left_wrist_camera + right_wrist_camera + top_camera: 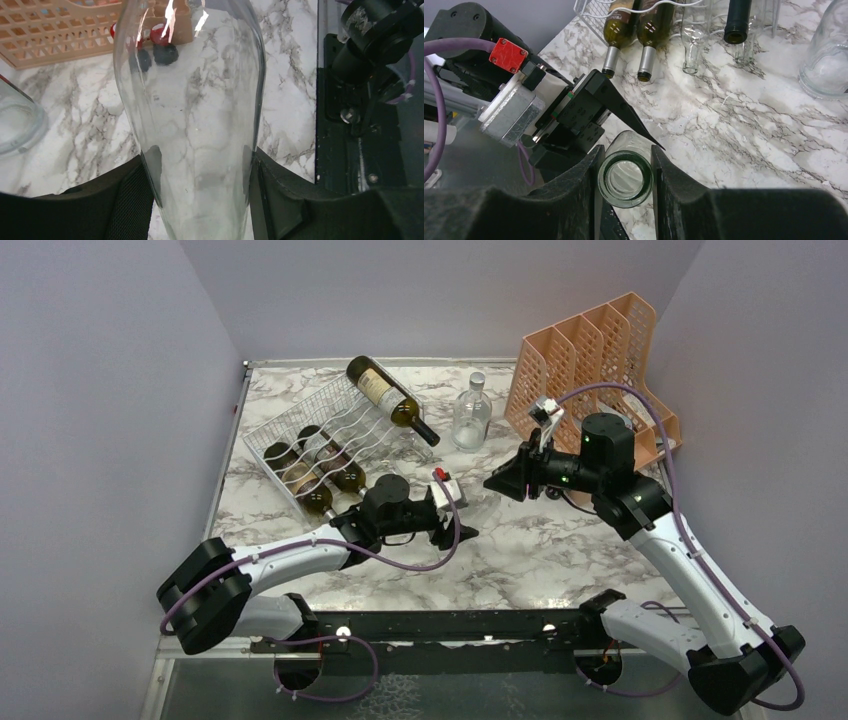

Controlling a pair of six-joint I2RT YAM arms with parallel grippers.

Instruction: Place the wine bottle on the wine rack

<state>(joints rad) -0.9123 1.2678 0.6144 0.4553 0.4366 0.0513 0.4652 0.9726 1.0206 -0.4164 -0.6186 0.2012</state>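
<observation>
Marble desk [560, 550]: wine rack [300, 415] cradles dark bottles [300, 478]; your left jaws and right jaws pinch one empty clear bottle [195, 125].

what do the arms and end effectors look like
The left arm and right arm have white shells, black joints and looping purple cables. The left end effector and right end effector have black wedge fingers; the left bears a red tag.
</observation>
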